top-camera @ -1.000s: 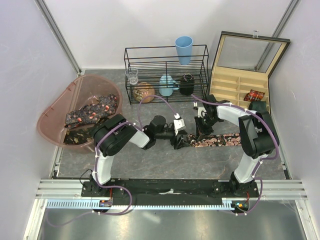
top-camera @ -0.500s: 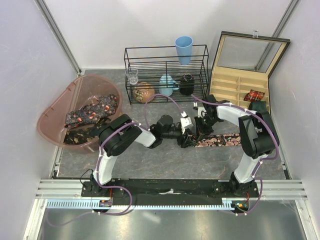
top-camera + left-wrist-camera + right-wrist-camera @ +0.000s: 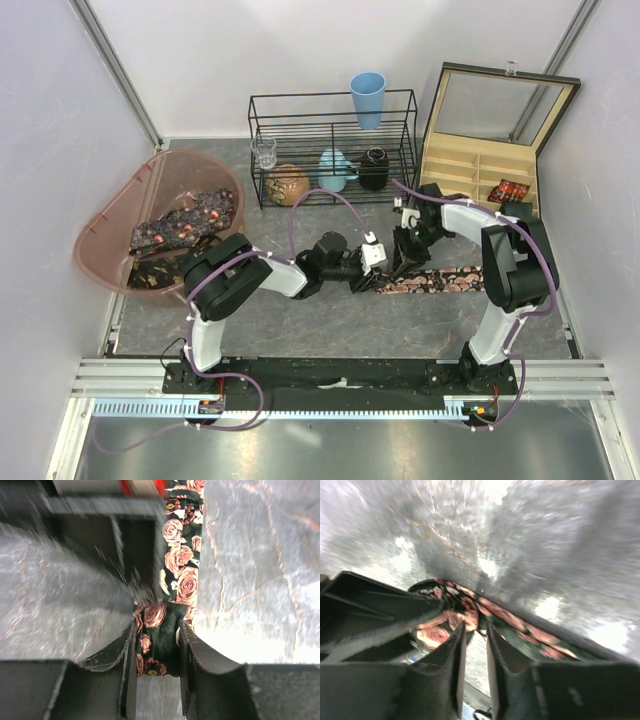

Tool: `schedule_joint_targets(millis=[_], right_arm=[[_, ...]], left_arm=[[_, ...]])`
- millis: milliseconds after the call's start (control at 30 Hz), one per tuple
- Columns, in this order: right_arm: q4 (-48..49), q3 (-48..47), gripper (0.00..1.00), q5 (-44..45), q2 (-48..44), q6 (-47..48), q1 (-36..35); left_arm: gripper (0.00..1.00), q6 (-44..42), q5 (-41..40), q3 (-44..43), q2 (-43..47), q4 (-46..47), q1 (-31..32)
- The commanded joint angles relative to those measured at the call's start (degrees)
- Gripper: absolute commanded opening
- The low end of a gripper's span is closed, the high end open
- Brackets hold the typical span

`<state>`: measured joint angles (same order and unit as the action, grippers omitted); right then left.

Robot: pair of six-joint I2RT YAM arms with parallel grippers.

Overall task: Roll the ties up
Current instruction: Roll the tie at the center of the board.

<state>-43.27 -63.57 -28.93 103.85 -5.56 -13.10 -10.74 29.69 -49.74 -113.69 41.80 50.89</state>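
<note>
While the tie point(image 3: 435, 281) lies flat along the tabletop point(image 3: 300, 320) right of centre with its left end bunched up, the left end effector point(image 3: 374, 276) pinches that bunched end between narrowly set fingers point(image 3: 125, 652). The right end effector point(image 3: 398, 260) crowds in just beyond it from the far side, jaws parted a crack over the fabric with nothing seen between them. More ties point(image 3: 180, 225) fill the pink tub point(image 3: 105, 225) at left, a wire rack point(image 3: 330, 150) of cups stands far centre, and an open wooden box point(image 3: 470, 170) at far right holds two rolled ties point(image 3: 510, 190).
</note>
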Motion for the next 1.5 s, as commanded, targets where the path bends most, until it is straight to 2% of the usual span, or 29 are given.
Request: schedule_joint_targets(millis=[0, 267, 433, 600, 867, 933, 1033, 1067, 1167, 1200, 1367, 1467], right_arm=[[-3.7, -3.6, 0.34, -4.8, -0.8, 1.6, 4.0], [-4.5, 0.5, 0.39, -8.0, -0.9, 0.1, 4.5], [-0.9, 1.5, 0.49, -15.4, -1.5, -2.6, 4.5], [-0.5, 2.0, 0.5, -18.2, -1.6, -2.3, 4.6], [2.5, 4.6, 0.49, -17.8, 1.3, 0.3, 4.1], [3.6, 5.0, 0.47, -17.6, 1.9, 0.7, 3.9], [5.7, 5.4, 0.34, -16.3, 2.7, 1.0, 4.0], [6.0, 5.4, 0.2, -15.0, 2.9, 1.2, 4.0], [6.1, 5.5, 0.0, -12.3, 3.5, 2.1, 4.0], [6.1, 5.6, 0.0, -11.4, 3.6, 2.2, 4.1], [7.4, 6.7, 0.0, -4.8, 2.7, 1.5, 4.1], [8.8, 7.8, 0.0, -1.1, 1.4, 0.3, 4.0]], left_arm=[[0.1, -9.7, -5.0, 3.3, 1.9, -12.1, 0.3], [0.09, -16.8, -6.8, -0.8, 2.6, -22.4, 1.1], [0.1, -20.1, -9.8, -3.7, 1.9, -28.1, 2.8], [0.12, -21.9, -11.0, -4.6, 1.3, -29.8, 3.8], [0.14, -21.3, -11.1, -6.1, 0.0, -30.7, 3.9], [0.14, -21.0, -10.8, -6.2, -0.1, -30.7, 3.9], [0.15, -20.2, -10.6, -6.5, -0.4, -30.9, 3.9], [0.15, -20.1, -10.6, -6.5, -0.5, -30.9, 3.9], [0.16, -19.9, -10.3, -6.2, -0.4, -30.9, 3.9], [0.17, -19.8, -9.7, -6.0, -0.3, -30.9, 3.9], [0.46, -16.2, -6.8, -4.6, 2.3, -26.6, 2.9], [0.58, -12.3, -2.0, -4.0, 4.7, -22.7, 1.2]])
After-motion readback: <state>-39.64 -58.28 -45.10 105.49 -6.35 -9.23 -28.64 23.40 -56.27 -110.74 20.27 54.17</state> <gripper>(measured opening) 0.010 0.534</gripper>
